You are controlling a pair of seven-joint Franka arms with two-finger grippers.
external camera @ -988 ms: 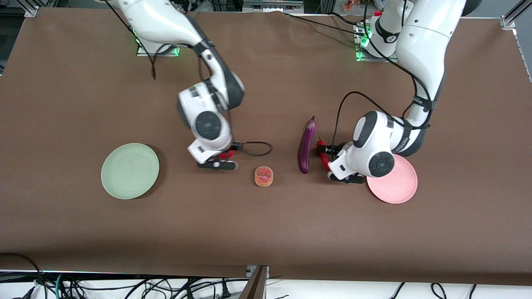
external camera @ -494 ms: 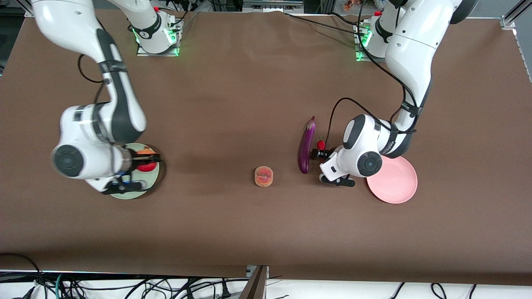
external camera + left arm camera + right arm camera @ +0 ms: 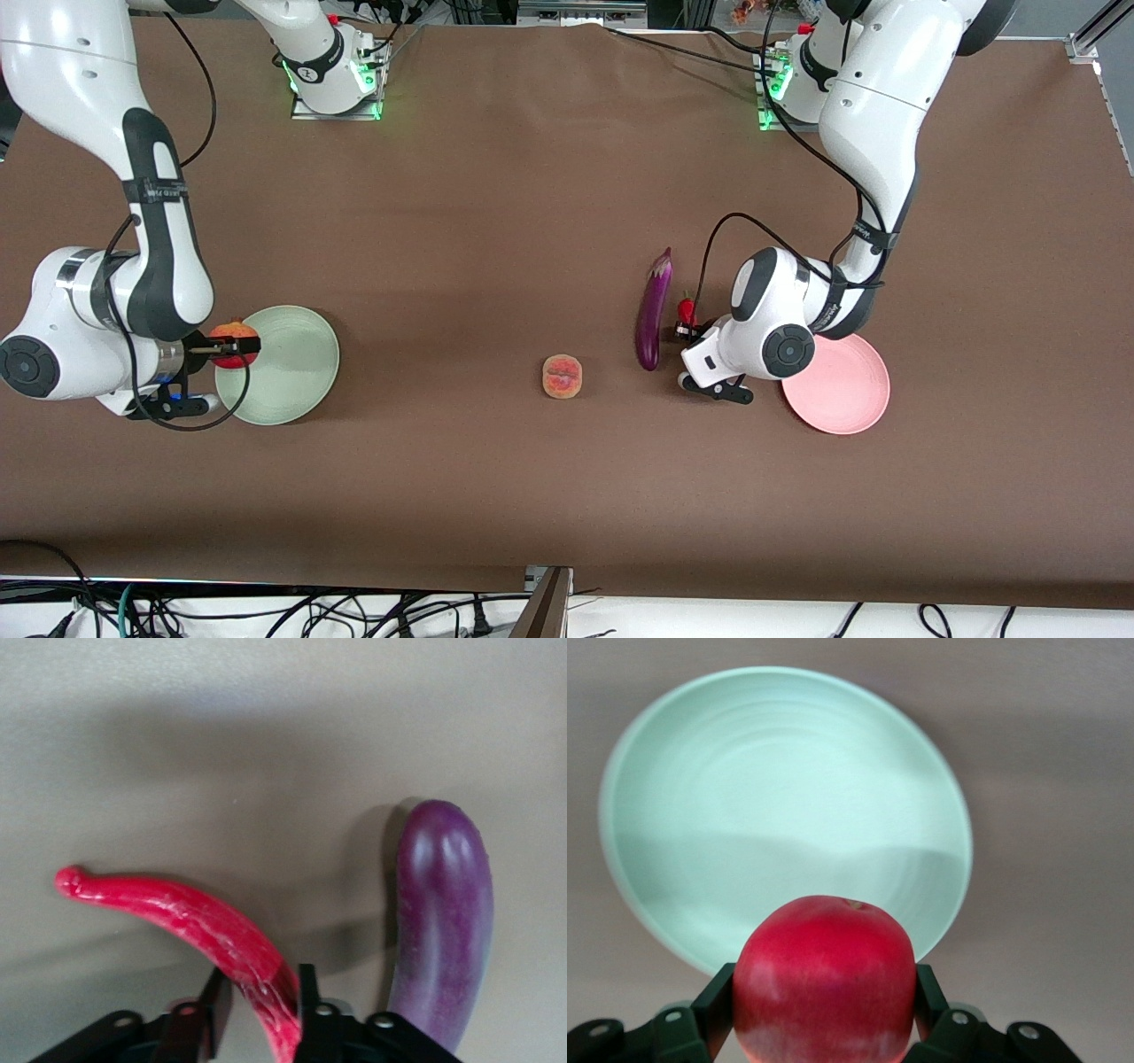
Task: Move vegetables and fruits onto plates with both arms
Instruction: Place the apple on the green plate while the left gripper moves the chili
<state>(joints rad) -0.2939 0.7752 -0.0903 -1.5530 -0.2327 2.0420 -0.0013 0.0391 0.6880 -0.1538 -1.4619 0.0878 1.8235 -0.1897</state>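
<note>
My right gripper [image 3: 232, 349] is shut on the round red pomegranate [image 3: 824, 979] and holds it over the rim of the pale green plate [image 3: 292, 363], which has nothing on it. My left gripper [image 3: 260, 979] is low at the table with the curved red chili pepper [image 3: 177, 908] between its fingers, which close in on the chili's thick end. The purple eggplant [image 3: 654, 310] lies right beside the chili. The pink plate [image 3: 842, 383] sits under the left wrist, partly hidden. The blotchy peach [image 3: 563, 376] lies mid-table.
Brown cloth covers the table [image 3: 532, 177]. Both arm bases with green lights stand along the edge farthest from the front camera. Cables hang below the table's edge nearest the front camera.
The right arm swung from mid-table to the green plate, carrying the pomegranate. The left gripper's fingers closed in on the chili and the hand shifted slightly toward the eggplant.
</note>
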